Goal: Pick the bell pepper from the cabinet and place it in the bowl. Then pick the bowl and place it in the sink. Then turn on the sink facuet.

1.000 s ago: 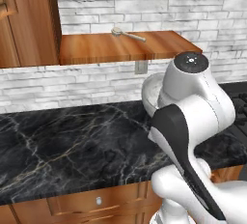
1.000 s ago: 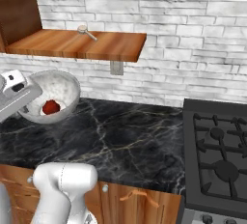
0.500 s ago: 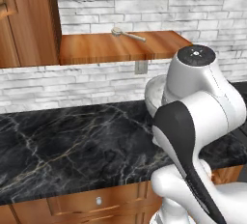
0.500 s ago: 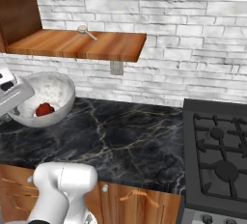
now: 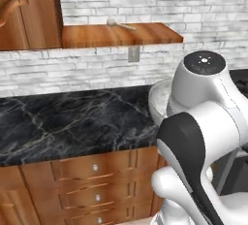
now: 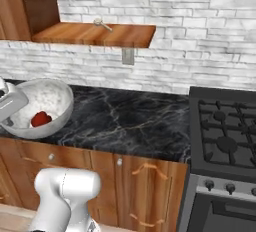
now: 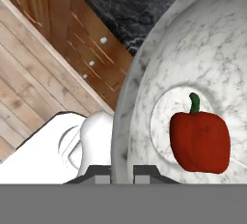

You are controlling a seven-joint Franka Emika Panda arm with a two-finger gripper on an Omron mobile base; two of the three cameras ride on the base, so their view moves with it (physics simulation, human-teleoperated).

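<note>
My gripper [image 7: 123,173] is shut on the thick rim of the white-grey speckled bowl [image 7: 193,49], with one finger on each side of the rim. The dark-red bell pepper [image 7: 200,141] lies on the bowl's bottom. In the right base view the bowl [image 6: 50,98] hangs at the black counter's front edge with the pepper [image 6: 41,119] inside and the gripper [image 6: 10,118] at its left rim. In the left base view the bowl [image 5: 157,100] peeks out behind the arm. The cabinet's shelf board [image 5: 116,35] and door [image 5: 24,10] are up on the wall.
A pale long-handled spoon [image 6: 102,24] lies on the shelf. The black marble counter [image 5: 72,122] sits over wooden drawers [image 5: 97,170]. A stove [image 6: 225,136] stands at the right. A wall outlet [image 6: 128,56] hangs under the shelf. Wood floor [image 7: 29,73] lies below the hand.
The whole picture has shifted, so the camera has backed away from the counter. The held bowl with the pepper has come from near the wall to the counter's front edge.
</note>
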